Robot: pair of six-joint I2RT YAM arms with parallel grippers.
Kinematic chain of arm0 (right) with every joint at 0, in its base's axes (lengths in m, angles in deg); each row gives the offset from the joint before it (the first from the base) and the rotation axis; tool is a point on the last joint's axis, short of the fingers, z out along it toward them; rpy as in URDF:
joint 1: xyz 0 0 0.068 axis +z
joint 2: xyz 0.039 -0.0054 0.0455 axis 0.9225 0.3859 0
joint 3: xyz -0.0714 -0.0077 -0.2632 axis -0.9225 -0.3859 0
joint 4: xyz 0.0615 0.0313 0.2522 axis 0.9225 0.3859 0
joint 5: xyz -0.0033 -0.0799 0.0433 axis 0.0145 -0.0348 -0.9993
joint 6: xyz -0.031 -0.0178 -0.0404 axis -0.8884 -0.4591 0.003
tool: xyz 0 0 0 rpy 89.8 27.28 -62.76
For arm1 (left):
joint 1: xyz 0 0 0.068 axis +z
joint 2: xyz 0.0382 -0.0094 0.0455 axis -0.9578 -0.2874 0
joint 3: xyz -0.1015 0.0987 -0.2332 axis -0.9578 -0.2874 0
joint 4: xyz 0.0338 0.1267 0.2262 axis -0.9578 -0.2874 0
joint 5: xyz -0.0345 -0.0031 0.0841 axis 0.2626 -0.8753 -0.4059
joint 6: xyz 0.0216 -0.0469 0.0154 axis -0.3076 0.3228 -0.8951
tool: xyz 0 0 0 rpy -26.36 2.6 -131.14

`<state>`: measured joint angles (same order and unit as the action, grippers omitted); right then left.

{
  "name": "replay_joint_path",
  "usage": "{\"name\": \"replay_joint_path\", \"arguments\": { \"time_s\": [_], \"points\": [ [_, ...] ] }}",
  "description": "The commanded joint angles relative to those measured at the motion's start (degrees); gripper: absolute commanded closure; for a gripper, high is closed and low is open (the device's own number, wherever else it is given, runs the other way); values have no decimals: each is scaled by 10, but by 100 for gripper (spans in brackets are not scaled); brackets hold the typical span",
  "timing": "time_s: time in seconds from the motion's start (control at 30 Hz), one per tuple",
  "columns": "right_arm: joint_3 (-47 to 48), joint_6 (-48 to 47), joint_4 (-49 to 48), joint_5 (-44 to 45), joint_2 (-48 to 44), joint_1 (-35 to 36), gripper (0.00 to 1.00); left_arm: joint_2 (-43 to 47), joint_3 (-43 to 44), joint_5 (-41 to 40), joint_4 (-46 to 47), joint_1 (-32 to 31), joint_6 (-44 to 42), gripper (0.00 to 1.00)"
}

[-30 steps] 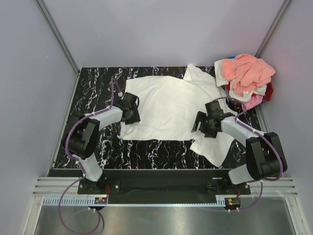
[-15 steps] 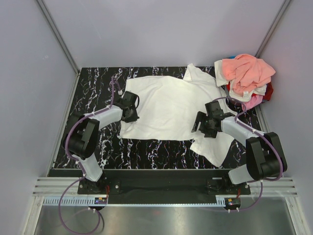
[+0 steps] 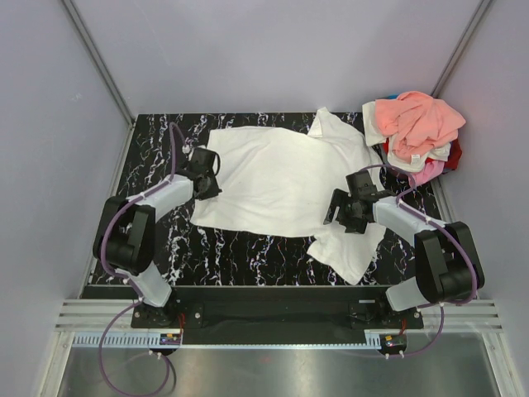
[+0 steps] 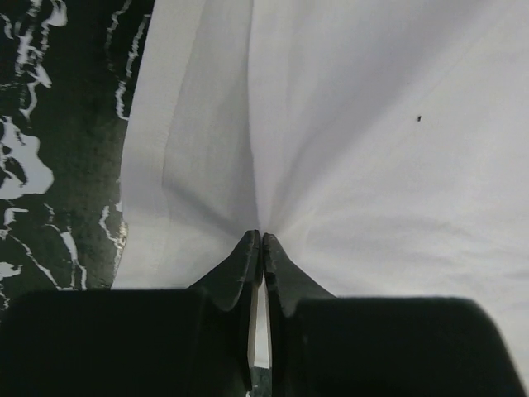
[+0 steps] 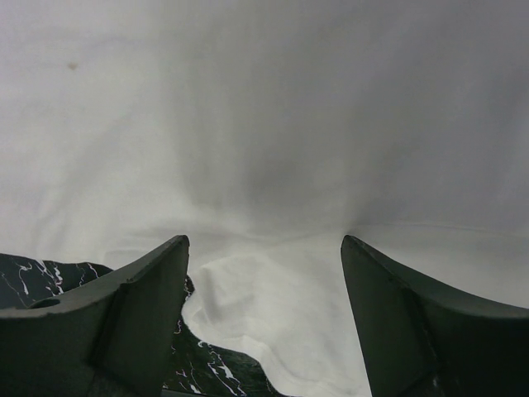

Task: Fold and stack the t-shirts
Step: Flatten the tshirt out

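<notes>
A white t-shirt lies spread, a little rumpled, across the black marbled table. My left gripper sits at the shirt's left edge, and in the left wrist view its tips are shut on a pinch of white cloth with creases fanning out from them. My right gripper hovers over the shirt's lower right part. In the right wrist view it stands open, with the white cloth below and nothing between the fingers. More t-shirts lie heaped at the back right, salmon-peach on top.
The heap at the back right corner shows cream, pink and red cloth under the peach one. Grey walls with metal posts close in the table on three sides. Bare marbled surface shows left of the shirt and along the near edge.
My left gripper shut on the shirt's left edge and moved left and back, pulling the cloth with it. The shirt's lower right flap slid leftward. The right gripper barely moved.
</notes>
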<state>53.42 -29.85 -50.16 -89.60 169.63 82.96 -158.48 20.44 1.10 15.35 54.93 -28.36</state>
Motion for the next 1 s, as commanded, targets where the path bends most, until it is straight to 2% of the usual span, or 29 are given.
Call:
{"name": "replay_joint_path", "arguments": {
  "time_s": [0.0,0.23,0.37,0.43,0.47,0.5,0.53,0.63,0.73,0.8,0.97],
  "points": [
    [7,-3,-14,-10,2,4,19,23,-9,6,15,30,-16,91],
    [8,-6,-14,-11,4,4,19,15,2,45,10,77,-29,75],
    [5,-7,-14,-11,-4,5,19,26,-6,49,-10,126,-13,76],
    [3,-6,-17,-12,-7,4,19,75,-38,32,-5,121,-4,73],
    [3,-7,-17,-12,-7,4,19,94,-51,25,-8,119,2,70],
    [4,-7,-16,-11,-6,4,19,130,-75,12,-18,119,15,60],
    [3,-7,-15,-11,-5,4,19,148,-88,5,-26,119,22,55],
    [2,-4,-17,-10,-8,4,19,214,-142,-18,-49,119,45,47],
    [-1,-4,-19,-11,-8,4,19,269,-212,1,-25,119,57,45],
    [1,-7,-20,-14,-5,4,18,284,-245,14,-9,119,56,40],
    [0,-11,-22,-18,-5,4,19,245,-258,36,-3,119,49,42]
  ]
}}
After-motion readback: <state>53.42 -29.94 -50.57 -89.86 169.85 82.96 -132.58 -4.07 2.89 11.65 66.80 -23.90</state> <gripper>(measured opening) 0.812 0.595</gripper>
